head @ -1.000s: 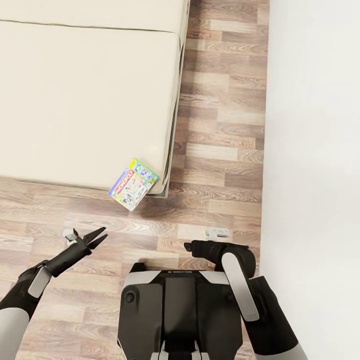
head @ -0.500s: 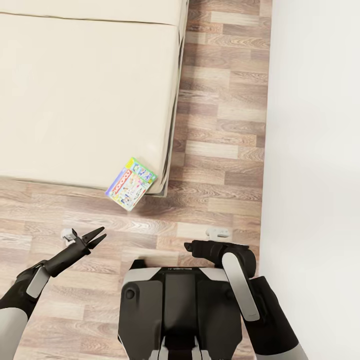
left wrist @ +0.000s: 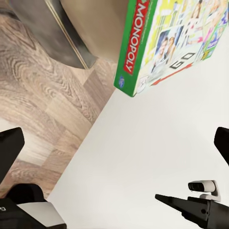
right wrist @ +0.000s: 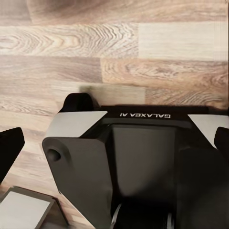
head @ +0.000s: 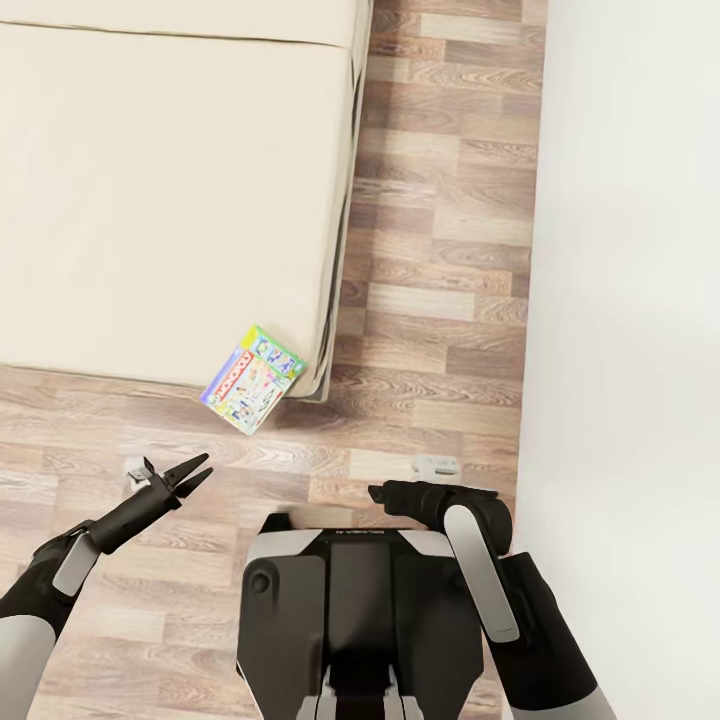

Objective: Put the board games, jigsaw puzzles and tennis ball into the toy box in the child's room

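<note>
Monopoly carton (head: 252, 379) lies on the bed (head: 170, 190) at its near corner on the robot's right, tilted, its lower part hanging past the bed's near edge over the wood-plank floor (head: 440, 250). It sits ahead of the left end effector (head: 193, 472) and a bit to its right, well apart, nothing touching it. From the right end effector (head: 378, 493) it's further off, ahead and to the left.

Left arm reaches forward from the robot's left side, forearm low over the floor, end effector pointing ahead-right twd the bed corner; its two fingers are spread, nothing between them. In the left wrist view the carton (left wrist: 171, 40) shows beyond the dark fingertips (left wrist: 9, 148), w/ the bed edge beside it.

Right arm is folded in close to the trunk, elbow bent, forearm angled up across the base (head: 350, 600), end effector pointing left over the base's front edge. Its fingers can't be made out well enough in the head view; the right wrist view shows dark tips at both sides of the frame, wide apart, so it reads as open, holding nothing.

Writing: "MONOPOLY" in white on red along the carton's side, green border, "GO" w/ a red arrow on its face. "GALAXEA AI" on the base (right wrist: 143, 157), seen upside down in the right wrist view.
</note>
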Robot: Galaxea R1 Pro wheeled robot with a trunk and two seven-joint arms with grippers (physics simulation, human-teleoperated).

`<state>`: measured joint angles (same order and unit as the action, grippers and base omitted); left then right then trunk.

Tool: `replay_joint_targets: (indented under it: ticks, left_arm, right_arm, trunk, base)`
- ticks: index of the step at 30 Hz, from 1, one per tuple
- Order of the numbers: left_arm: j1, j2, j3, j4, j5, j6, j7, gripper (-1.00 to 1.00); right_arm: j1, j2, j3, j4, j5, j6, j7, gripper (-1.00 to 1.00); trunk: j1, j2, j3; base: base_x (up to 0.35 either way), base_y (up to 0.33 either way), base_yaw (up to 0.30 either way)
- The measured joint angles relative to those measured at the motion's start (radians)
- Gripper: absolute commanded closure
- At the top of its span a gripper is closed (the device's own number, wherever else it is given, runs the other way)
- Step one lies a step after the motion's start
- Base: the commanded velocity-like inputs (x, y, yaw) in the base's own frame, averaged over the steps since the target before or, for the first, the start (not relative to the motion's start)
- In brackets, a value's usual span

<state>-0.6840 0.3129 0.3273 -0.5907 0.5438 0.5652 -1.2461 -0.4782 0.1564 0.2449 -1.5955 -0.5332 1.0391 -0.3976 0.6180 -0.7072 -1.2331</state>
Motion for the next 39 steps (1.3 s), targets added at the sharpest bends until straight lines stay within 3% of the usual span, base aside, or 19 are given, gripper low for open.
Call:
replay_joint_targets:
  ticks: [39]
  left_arm:
    - [0.000, -0.003, -0.001, 0.000, -0.002, -0.004, 0.000, -1.00]
  right_arm:
    - [0.000, 0.000, 0.000, 0.001, 0.000, 0.000, 0.000, -1.00]
  trunk:
    - [0.000, 0.000, -0.001]
  base:
    - [0.067, -0.027, 0.000]
